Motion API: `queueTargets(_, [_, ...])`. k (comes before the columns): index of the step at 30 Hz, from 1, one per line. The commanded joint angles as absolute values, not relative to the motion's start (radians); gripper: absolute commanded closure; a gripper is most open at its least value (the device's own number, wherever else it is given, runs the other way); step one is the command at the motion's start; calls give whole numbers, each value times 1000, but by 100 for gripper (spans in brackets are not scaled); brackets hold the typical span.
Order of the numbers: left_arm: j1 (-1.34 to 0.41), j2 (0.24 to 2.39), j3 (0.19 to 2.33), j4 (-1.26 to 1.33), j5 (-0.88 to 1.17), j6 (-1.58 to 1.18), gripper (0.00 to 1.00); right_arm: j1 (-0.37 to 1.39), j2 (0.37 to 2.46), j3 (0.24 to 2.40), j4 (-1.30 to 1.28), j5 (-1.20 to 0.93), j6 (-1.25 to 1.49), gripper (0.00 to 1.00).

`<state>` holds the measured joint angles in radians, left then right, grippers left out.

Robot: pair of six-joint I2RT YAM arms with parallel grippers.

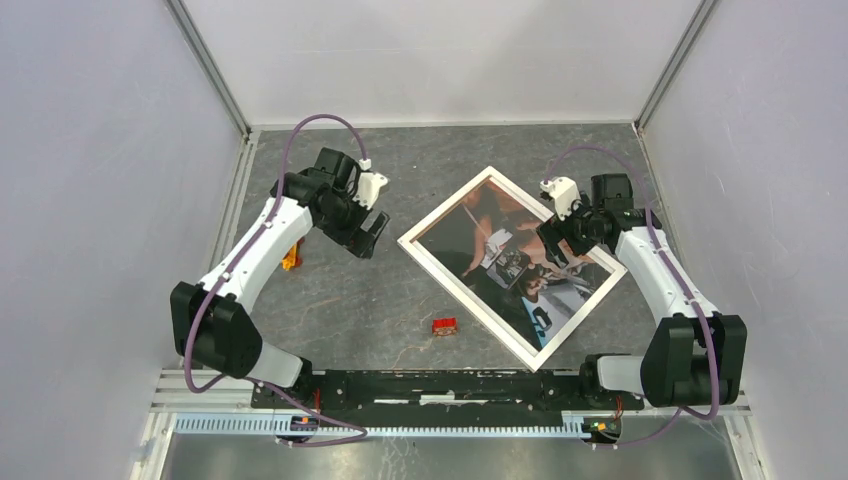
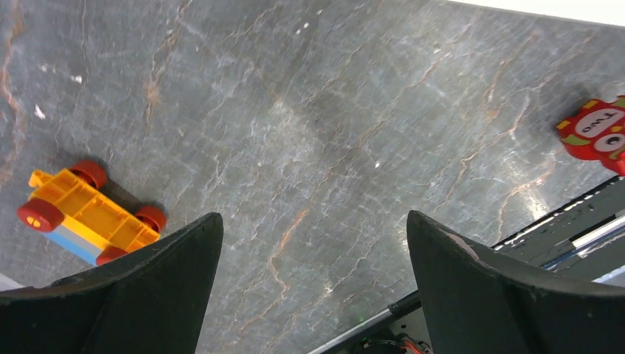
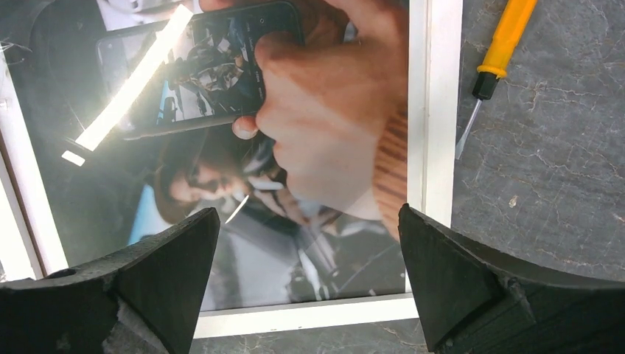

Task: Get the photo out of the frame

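I have two claws, and both stand wide apart with nothing in either. My left claw (image 1: 370, 235) hangs over bare table (image 1: 330, 310), clear of the frame to its right. In the left wrist view, its fingers (image 2: 169, 295) have only grey marbled surface between them. My right claw (image 1: 555, 245) is above the right-hand part of the one frame (image 1: 465, 298). That frame lies flat and face up, turned cornerwise on the table.

The one photo (image 1: 470, 235) sits inside the frame, showing dark brown, skin tones and blue-white patches. From the right wrist I look down on the print (image 3: 295, 110), with a strip of glare across it. The white border (image 3: 435, 110) runs down beside it and along the near side.

There are three loose things:
- **Toy car:** one orange toy car (image 2: 88, 214) with red wheels, to the left of my left claw.
- **Red piece:** one small red piece (image 1: 444, 325) near the frame's lower edge. It seems to be printed with the word "TWO" (image 2: 597, 136), though I cannot tell what it is.
- **Screwdriver:** one yellow-handled screwdriver (image 3: 501, 51), on the table just outside the frame's border.
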<state>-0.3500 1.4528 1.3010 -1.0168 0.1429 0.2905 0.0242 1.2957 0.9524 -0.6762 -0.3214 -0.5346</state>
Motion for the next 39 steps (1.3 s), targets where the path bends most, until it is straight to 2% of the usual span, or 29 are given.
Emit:
queueTargets(1, [-419, 1462, 1373, -980, 195, 292, 0, 25, 1294, 980, -703, -339, -577, 2])
queueTargets(5, [-538, 1527, 1395, -955, 111, 313, 0, 19, 1321, 1008, -704, -298, -588, 2])
queueTargets(8, [-557, 1617, 1462, -931, 113, 256, 0, 6, 1382, 1055, -711, -237, -605, 2])
queueTargets(11, [-559, 1681, 1495, -879, 127, 168, 0, -81, 1459, 1105, -733, -235, -630, 2])
queueTargets(18, [-584, 1751, 1427, -848, 106, 110, 0, -225, 1627, 1215, -863, -284, -716, 2])
queueTargets(21, [-591, 1731, 1331, -785, 101, 92, 0, -239, 1651, 1208, -879, -287, -740, 2])
queueTargets(30, [-589, 1798, 1270, -729, 134, -35, 0, -248, 1749, 1198, -909, -303, -772, 5])
queueTargets(39, [-587, 1894, 1334, -643, 161, -90, 0, -261, 1822, 1197, -970, -343, -803, 8])
